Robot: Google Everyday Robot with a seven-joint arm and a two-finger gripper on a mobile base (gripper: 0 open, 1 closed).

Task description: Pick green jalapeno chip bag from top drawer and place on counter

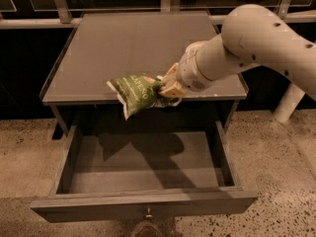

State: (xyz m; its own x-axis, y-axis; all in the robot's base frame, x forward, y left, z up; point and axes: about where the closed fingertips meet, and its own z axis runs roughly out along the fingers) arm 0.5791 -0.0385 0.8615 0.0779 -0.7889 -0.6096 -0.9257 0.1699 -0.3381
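Observation:
The green jalapeno chip bag (135,94) hangs in the air in front of the counter's front edge, above the open top drawer (143,168). My gripper (165,89) is shut on the bag's right end and holds it about level with the counter (133,48). The drawer is pulled out, its flat grey bottom bare, with the knob (147,213) on its front. The arm comes in from the upper right and covers the counter's right part.
A dark railing with glass panels (59,4) runs behind the cabinet. A white post (289,102) stands on the speckled floor to the right. The drawer front juts toward the camera at the bottom.

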